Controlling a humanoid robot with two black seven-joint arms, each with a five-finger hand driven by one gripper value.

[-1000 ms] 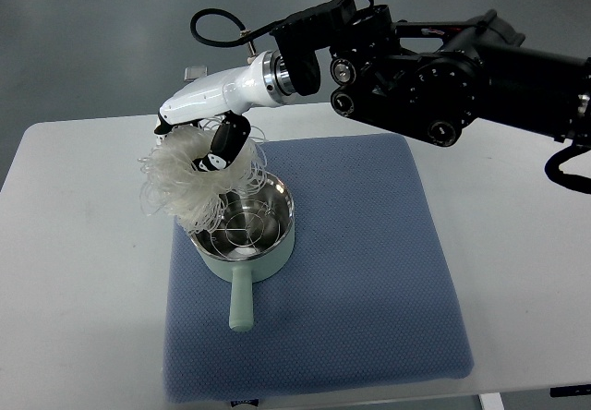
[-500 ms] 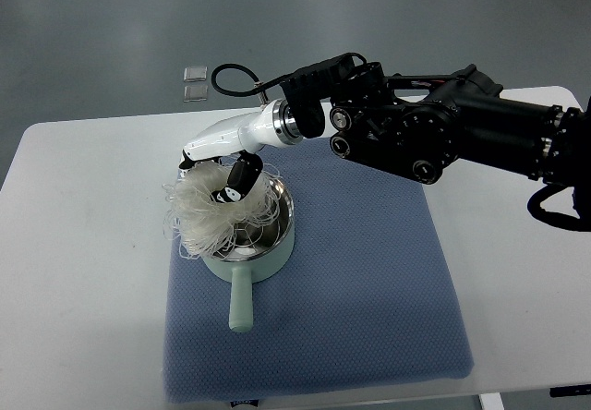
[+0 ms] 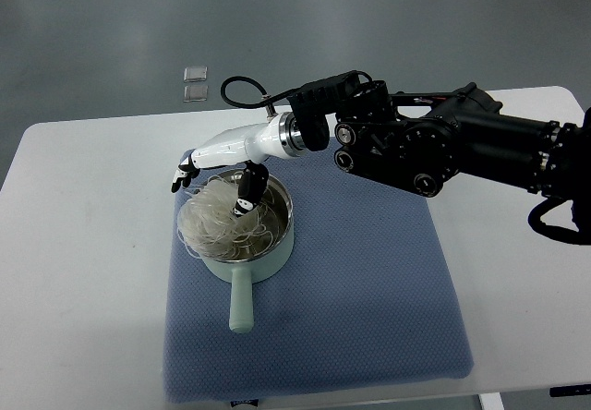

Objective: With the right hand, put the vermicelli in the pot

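Vermicelli (image 3: 214, 218) now lowered into pot (image 3: 242, 244) near desk's left edge; right hand (image 3: 214, 165) opening, fingers spreading, releasing; task nearing completion.

A blue mat (image 3: 369, 281) covers the white table (image 3: 83, 244).

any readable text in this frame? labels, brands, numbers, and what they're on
None readable.
Small label at the near edge of the blue mat: too small and blurred to read.
Pot, vermicelli, right hand and the table: no visible print.
Two small clear squares on the floor: no legible marking.
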